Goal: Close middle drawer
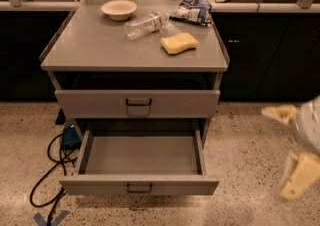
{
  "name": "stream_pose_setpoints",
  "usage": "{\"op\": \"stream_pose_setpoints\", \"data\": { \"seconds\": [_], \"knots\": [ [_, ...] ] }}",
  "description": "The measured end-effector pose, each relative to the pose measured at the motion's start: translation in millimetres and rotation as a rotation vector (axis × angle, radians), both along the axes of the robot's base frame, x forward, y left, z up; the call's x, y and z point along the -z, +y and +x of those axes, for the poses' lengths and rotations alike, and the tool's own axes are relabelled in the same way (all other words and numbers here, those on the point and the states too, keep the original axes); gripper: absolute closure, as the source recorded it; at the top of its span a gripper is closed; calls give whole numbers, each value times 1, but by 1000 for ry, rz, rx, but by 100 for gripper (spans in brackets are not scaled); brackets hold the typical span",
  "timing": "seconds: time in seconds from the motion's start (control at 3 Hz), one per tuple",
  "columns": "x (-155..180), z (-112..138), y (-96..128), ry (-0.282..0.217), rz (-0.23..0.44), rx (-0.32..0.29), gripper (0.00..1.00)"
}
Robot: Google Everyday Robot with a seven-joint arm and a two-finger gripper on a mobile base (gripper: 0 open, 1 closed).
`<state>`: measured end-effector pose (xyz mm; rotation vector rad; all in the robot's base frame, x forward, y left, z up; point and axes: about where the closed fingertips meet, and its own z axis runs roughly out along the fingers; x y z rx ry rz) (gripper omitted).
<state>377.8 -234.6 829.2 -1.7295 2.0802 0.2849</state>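
The middle drawer [140,186] is pulled far out of the grey cabinet [75,57]. It is wide, shallow and empty, with a low front panel and a small black centre handle. Above it, the taller-fronted top drawer [137,103] sits nearly flush. The lowest drawer is hidden under the open one. My gripper [299,172] is a blurred cream shape at the right edge of the camera view. It hangs over the floor to the right of the open drawer's front corner, well apart from it.
On the cabinet top lie a white bowl [118,9], a clear plastic bottle [145,24], a yellow sponge [179,43] and a blue snack bag [192,9]. A blue box with black cables [55,162] lies on the floor to the left. Dark counters stand behind.
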Motion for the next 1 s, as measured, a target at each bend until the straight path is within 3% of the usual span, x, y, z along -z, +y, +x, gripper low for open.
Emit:
{"op": "stream_pose_setpoints", "data": {
  "seconds": [0.33, 0.67, 1.0],
  "knots": [
    [72, -38, -21, -12, 6, 22, 0],
    [179, -85, -31, 71, 24, 66, 0],
    [222, -119, -21, 149, 45, 66, 0]
  ]
}}
